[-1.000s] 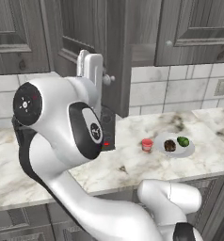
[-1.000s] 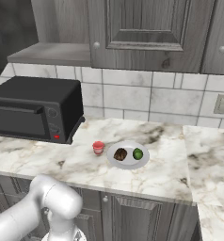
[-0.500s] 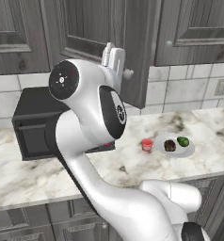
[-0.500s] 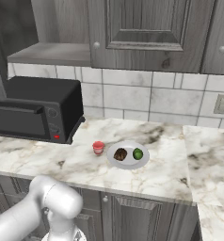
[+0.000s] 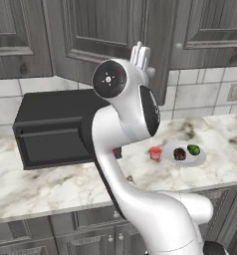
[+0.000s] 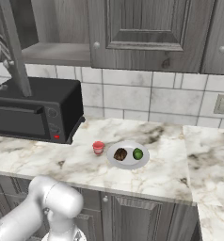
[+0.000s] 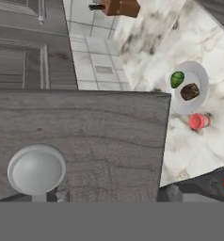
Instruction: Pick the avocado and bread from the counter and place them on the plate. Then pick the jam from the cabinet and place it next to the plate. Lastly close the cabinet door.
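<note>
On the marble counter (image 6: pixel 147 176), your plate (image 6: pixel 128 161) holds bread (image 6: pixel 120 154) & avocado (image 6: pixel 138 153), jam (image 6: pixel 98 148) just beside. Your gripper (image 5: pixel 140 53) is up by the cabinet door (image 7: pixel 85 136), jaws wide apart, nothing held.

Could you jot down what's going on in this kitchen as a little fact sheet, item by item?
plate: on the counter, holding both foods
avocado: on the plate
bread: on the plate, beside the avocado
jam: on the counter, just beside the plate
cabinet door: partly open
gripper: raised at the door, fingers apart, holding nothing
microwave: black, on the counter
</note>
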